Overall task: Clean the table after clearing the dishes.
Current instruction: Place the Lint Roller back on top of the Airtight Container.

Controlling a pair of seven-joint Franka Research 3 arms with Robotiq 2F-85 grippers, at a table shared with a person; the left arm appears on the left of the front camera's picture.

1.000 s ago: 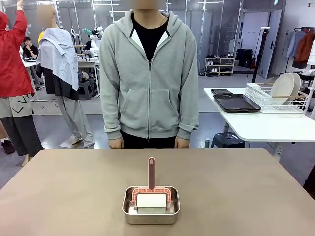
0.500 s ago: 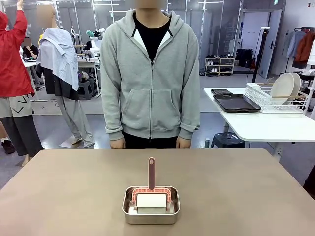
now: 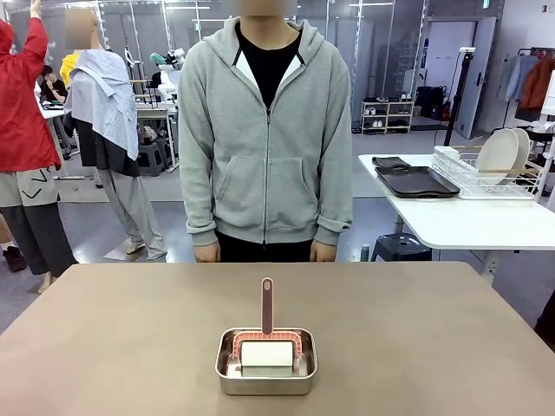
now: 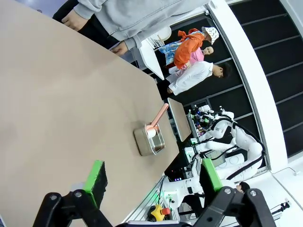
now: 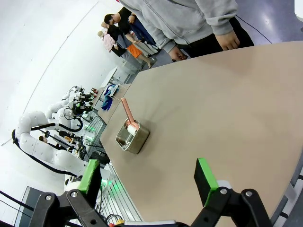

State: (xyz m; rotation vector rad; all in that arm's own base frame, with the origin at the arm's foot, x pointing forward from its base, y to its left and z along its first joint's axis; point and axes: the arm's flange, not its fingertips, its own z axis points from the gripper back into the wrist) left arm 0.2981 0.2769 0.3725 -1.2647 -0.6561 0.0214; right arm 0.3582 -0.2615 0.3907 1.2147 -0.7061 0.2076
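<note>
Left gripper [image 4: 150, 177]: jaws spread wide, nothing between the green pads, held high over the left part of the table [image 3: 113, 347]. Table: matte taupe-brown top, rounded corners, bare apart from one item near the robot's edge at centre. Steel pan [image 3: 266, 362]: small, rectangular, holding a lint-type roller [image 3: 266, 353] with a white roll, red frame and a pinkish handle standing upright out of the pan. Person [image 3: 264, 130]: grey hooded top, standing at the far edge, both hands hanging at the sides just above the table line. Dishes [image 3: 499, 153]: white plates standing in a wire rack on the smaller white table to the right, with dark trays [image 3: 416, 181] beside the rack; by this reading clearing is done and cleaning is not yet begun. Right gripper [image 5: 149, 177]: jaws likewise wide and empty, raised over the right part of the table. Risks, as judged: the thin upright handle may slip or tilt in a pinch; the light pan may slide or lift with the roller; a sweep reaching the far edge could meet the person's hands. Room: open workshop, grey floor, shelving, clothing rails, other people at the left.
</note>
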